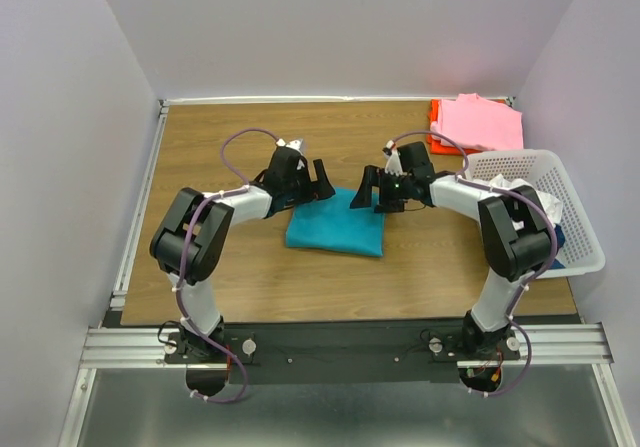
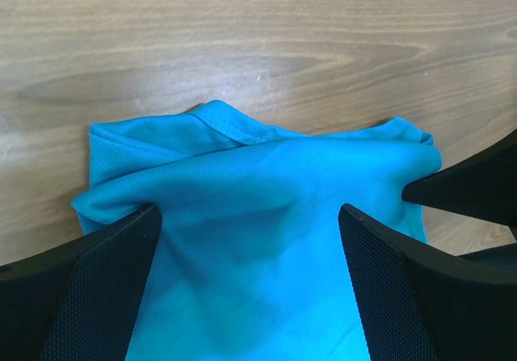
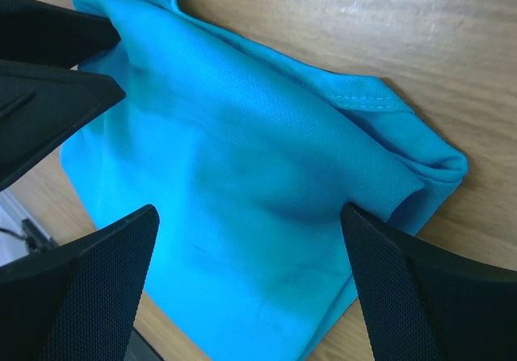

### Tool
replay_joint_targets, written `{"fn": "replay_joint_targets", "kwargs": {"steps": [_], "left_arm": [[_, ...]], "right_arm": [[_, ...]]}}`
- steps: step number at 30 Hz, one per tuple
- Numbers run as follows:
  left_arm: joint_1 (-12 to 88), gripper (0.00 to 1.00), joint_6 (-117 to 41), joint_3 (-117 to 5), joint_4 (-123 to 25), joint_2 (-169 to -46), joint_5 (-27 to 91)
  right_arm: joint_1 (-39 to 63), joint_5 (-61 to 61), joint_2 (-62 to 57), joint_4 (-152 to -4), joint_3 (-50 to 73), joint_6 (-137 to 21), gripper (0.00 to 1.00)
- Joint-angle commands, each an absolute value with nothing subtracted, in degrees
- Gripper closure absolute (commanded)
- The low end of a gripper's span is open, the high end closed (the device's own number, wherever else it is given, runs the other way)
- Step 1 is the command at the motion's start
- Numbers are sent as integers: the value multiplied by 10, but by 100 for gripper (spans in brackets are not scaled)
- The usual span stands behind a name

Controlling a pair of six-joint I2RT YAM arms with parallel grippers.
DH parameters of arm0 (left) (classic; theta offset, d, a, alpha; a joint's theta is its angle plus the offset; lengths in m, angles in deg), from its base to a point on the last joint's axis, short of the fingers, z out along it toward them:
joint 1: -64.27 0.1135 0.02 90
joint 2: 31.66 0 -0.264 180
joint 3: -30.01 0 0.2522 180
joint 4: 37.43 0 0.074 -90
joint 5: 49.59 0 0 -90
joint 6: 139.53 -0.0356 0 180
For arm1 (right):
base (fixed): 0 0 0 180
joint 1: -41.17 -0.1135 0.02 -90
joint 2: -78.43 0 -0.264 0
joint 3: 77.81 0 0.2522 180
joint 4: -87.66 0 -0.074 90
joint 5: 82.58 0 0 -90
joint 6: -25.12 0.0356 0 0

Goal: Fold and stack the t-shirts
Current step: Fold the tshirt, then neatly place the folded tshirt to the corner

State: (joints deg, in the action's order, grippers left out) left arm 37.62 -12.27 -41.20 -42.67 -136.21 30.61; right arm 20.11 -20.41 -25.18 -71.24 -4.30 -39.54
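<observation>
Wood table (image 1: pixel 250 287), white walls. Top: folded teal shirt (image 1: pixel 335 229) lies centre, with left gripper (image 1: pixel 318 182) and right gripper (image 1: pixel 368 189) both spread wide at its far edge. Pink stack (image 1: pixel 480 122) is far right, basket (image 1: pixel 585 257) near it, unseen by either wrist. Left wrist: layers bulge and the hem is loose, which the top view hides. Right wrist: corner gapes. Risk: pinching only the top layer would undo the fold.

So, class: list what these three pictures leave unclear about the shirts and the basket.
1. Top view: the right arm crosses the basket, so its shirts cannot be counted.
2. Top view: the pink shirt covers the orange-red shirt; only an edge shows.
3. Left wrist view: the teal shirt is cut off by the bottom edge and by the fingers of the left gripper.
</observation>
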Motion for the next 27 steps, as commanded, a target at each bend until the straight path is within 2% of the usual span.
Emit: {"fn": "replay_joint_targets", "kwargs": {"steps": [1,4,9,14,15,16,20,27], "left_arm": [[386,2,-134,-409,-428,-1391,285],[391,2,-128,-392,-428,-1394,284],[396,2,-126,-378,-435,-1332,289],[394,2,-128,-368,-452,-1187,328],[392,2,-128,-360,-456,-1140,337],[392,2,-128,-353,-460,-1139,345],[392,2,-111,-299,-484,-979,424],[393,2,-48,-209,-596,-777,570]], "right_arm": [[198,-152,-279,-708,-35,-409,0],[198,-132,-286,-705,-34,-413,0],[198,-89,-259,-653,6,-442,0],[190,-49,-148,-632,-1,-457,0],[186,-37,-99,-630,-12,-458,0],[179,-24,-78,-630,-24,-458,0],[156,35,-1,-626,-98,-428,0],[131,103,29,-635,-156,-350,0]]}}
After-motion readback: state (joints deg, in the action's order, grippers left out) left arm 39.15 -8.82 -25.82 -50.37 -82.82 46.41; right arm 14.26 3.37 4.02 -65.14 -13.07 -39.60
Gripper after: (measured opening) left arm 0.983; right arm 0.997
